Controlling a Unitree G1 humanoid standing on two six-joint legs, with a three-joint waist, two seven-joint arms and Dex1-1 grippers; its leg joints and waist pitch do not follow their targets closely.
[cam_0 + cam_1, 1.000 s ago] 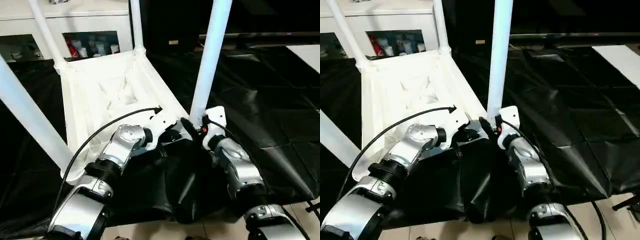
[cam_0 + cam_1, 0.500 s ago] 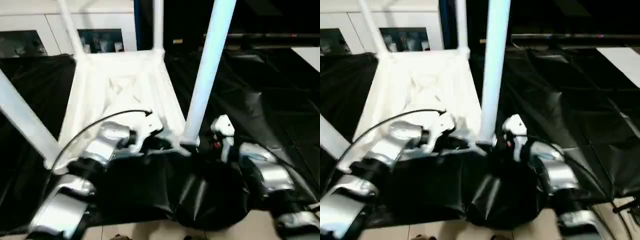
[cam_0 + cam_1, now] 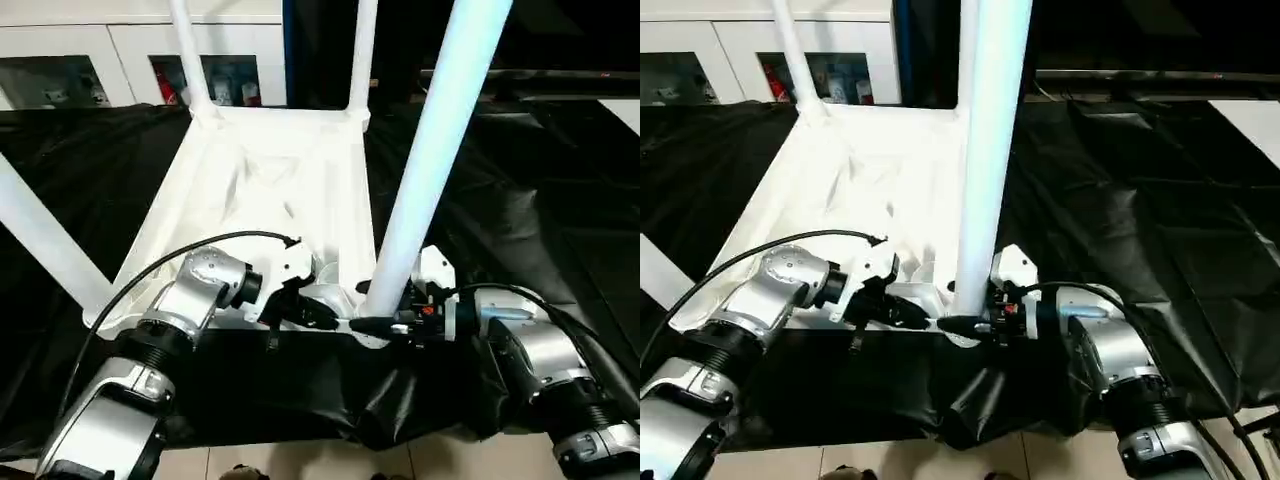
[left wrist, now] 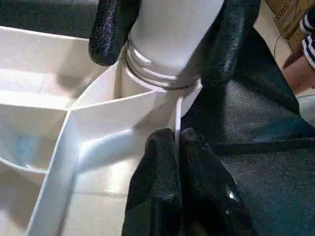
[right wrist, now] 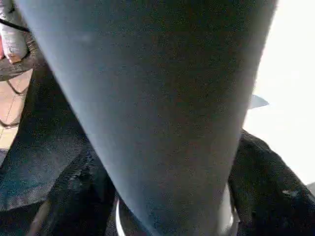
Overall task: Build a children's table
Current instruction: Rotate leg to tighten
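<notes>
Black plastic sheeting (image 3: 520, 190) covers the floor, with white glass-fronted cabinets (image 3: 120, 60) along the far wall; some printed lettering shows on a cardboard box. On the sheeting lies the upside-down white plastic children's table (image 3: 270, 190), ribbed underside up, its long axis running from the robot toward the cabinets. Four white tapered tubular legs stand up from its corner sockets: two at the far corners, one at the near left corner (image 3: 40, 240), and the near right leg (image 3: 430, 170) rising close to the camera, tilted slightly to the right.

The right gripper (image 3: 385, 325) clasps the base of that near right leg where it enters the socket, one black finger (image 4: 110, 29) on each side of the tube, just above the metal collar. The left gripper (image 3: 300, 312) has its two fingers pressed together, pinching the thin rim (image 4: 176, 118) of the tabletop beside the same socket.

Compared with a second ago, the table has been turned, so it now sits squarer. The right forearm reaches in lower, more from the side.
</notes>
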